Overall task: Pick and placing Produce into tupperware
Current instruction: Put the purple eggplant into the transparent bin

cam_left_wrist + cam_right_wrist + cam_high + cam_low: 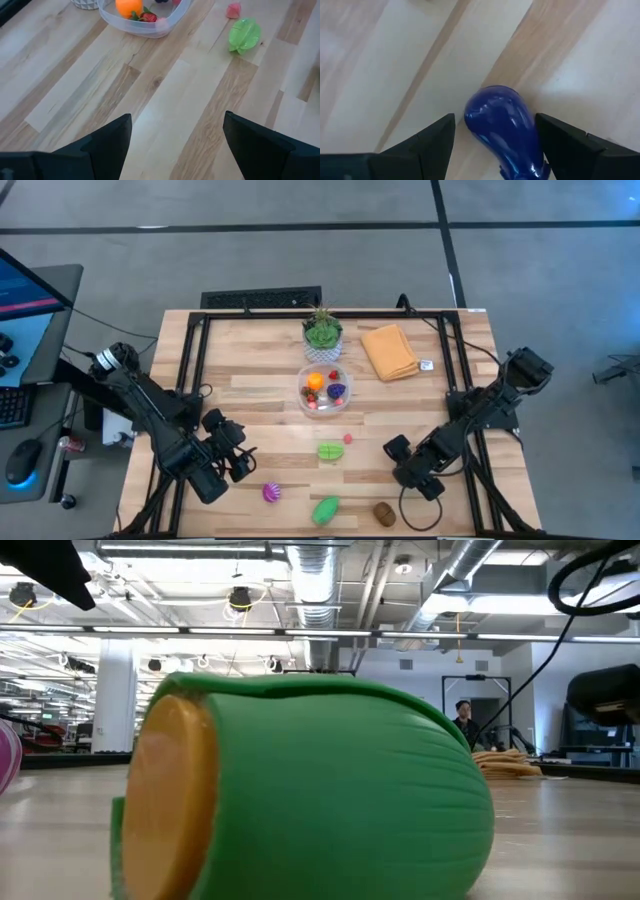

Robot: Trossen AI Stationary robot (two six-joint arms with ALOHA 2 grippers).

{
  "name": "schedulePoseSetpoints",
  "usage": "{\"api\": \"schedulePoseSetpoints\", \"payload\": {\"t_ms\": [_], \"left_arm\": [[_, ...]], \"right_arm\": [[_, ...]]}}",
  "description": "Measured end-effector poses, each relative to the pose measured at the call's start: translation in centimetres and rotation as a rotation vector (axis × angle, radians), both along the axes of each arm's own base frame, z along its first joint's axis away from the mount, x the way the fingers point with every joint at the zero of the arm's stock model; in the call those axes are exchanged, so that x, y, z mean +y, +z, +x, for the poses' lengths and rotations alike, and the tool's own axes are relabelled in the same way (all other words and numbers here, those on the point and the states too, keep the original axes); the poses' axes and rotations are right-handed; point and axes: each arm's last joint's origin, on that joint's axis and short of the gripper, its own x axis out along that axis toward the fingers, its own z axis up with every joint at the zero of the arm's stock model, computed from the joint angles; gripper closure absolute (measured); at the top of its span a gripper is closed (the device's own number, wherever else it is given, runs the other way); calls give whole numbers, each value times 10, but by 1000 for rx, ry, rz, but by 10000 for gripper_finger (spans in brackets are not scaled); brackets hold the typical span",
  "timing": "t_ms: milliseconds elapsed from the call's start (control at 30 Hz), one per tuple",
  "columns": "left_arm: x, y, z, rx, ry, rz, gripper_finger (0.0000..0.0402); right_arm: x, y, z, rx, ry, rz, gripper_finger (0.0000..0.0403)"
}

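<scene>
The clear tupperware at frame centre already holds a few toy pieces, while green ones, a purple one and a brown one wait lower down; the left gripper hangs spread and empty, and the right gripper straddles a blue piece unclenched.

Grey floor, exposed ceiling ducts, wooden table, person behind
</scene>
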Motion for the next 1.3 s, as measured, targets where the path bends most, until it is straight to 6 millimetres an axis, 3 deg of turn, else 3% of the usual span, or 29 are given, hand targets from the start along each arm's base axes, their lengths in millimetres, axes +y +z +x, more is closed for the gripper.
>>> {"api": "schedulePoseSetpoints", "payload": {"t_ms": [200,800,1300], "left_arm": [[1,0,-1,10,4,11,100],[4,0,-3,29,8,37,100],[4,0,-3,24,15,32,100]], "right_arm": [[-4,2,2,11,-35,11,109],[-16,2,11,17,-107,12,203],[-26,2,18,47,-203,44,214]]}}
